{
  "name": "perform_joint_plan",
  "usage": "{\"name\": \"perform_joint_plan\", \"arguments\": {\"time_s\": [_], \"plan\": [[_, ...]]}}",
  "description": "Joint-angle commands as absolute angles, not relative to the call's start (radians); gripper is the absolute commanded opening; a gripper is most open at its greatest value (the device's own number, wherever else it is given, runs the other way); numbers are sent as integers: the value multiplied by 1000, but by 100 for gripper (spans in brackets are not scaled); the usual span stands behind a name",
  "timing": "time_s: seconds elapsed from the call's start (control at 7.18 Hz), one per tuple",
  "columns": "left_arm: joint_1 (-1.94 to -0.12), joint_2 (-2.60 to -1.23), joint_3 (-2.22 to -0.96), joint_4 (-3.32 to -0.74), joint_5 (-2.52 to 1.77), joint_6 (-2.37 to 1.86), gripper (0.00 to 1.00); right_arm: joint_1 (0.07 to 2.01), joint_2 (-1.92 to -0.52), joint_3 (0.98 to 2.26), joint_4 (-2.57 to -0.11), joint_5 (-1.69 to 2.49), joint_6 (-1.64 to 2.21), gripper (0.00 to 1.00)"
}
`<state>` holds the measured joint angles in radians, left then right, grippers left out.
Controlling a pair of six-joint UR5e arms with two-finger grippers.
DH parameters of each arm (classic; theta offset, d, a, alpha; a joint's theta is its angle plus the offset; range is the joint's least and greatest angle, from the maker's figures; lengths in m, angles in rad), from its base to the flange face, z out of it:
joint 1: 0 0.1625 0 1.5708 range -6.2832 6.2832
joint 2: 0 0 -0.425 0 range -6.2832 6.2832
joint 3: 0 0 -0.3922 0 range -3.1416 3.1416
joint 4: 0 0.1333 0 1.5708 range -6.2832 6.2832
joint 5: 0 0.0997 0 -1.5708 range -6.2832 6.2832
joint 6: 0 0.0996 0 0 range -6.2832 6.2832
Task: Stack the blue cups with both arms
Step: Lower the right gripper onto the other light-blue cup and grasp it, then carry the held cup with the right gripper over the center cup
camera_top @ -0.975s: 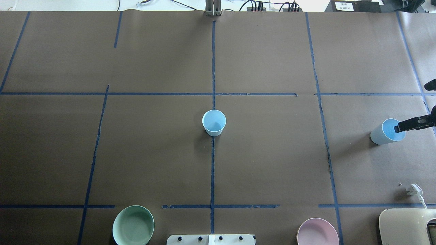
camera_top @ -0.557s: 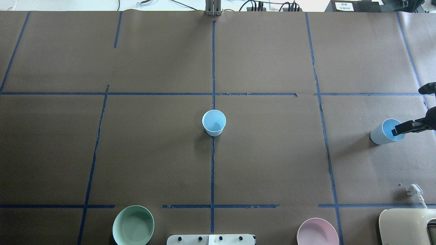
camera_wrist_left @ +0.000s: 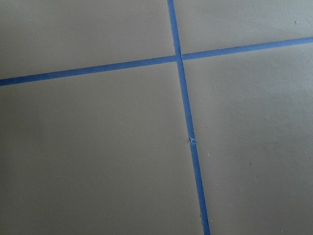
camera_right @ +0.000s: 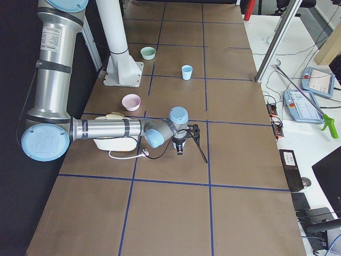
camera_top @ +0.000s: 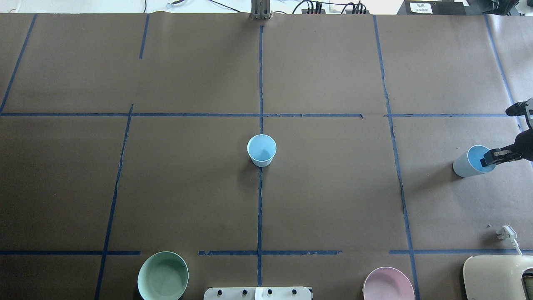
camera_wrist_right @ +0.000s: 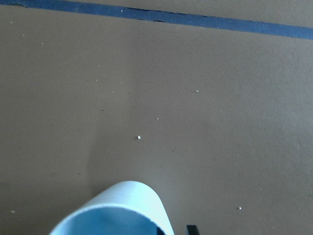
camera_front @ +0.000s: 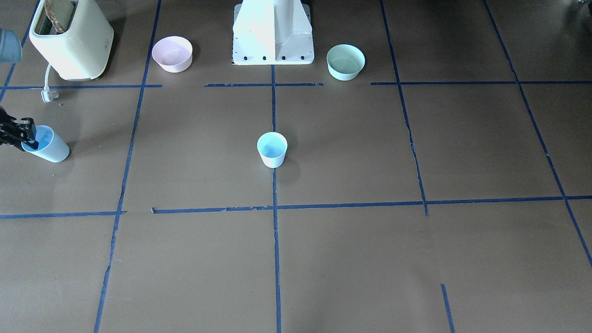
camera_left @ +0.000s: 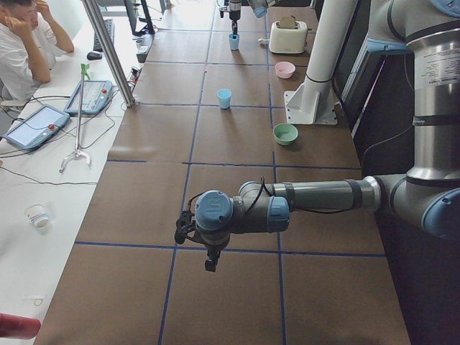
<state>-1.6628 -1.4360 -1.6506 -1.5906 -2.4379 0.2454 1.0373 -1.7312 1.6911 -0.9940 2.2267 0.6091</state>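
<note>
Currently the right hand [camera_top: 486,160] straddles the rim of 1 blue cup [camera_top: 461,166]; whether clamped, cannot tell.

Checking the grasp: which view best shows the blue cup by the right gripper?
Overhead exterior: the whole cup shows, the right gripper at its rim. Front-facing crops the gripper; right wrist catches only rim; side views show it tiny or hidden.
</note>
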Motion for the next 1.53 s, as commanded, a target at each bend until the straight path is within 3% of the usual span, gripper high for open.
{"name": "perform_joint_plan", "arguments": {"time_s": [0.0, 0.42, 0.98, 1.39], "plan": [[-1663, -1436, -1651, -1591, -2439, 245, 100, 1037, -1712, 1716, -1003, 2241, 614, 0], [-1663, -1436, -1651, -1591, -2439, 241, 100, 994, -1504, 1813, -1235, 2275, 759, 0], [-1661, -1437, -1651, -1591, -2439, 221, 100, 666, -887, 1835, -1763, 2015, 1338, 0], [-1661, -1437, -1651, -1591, -2439, 221, 100, 537, -772, 1775, -1784, 1849, 1515, 0]]}}
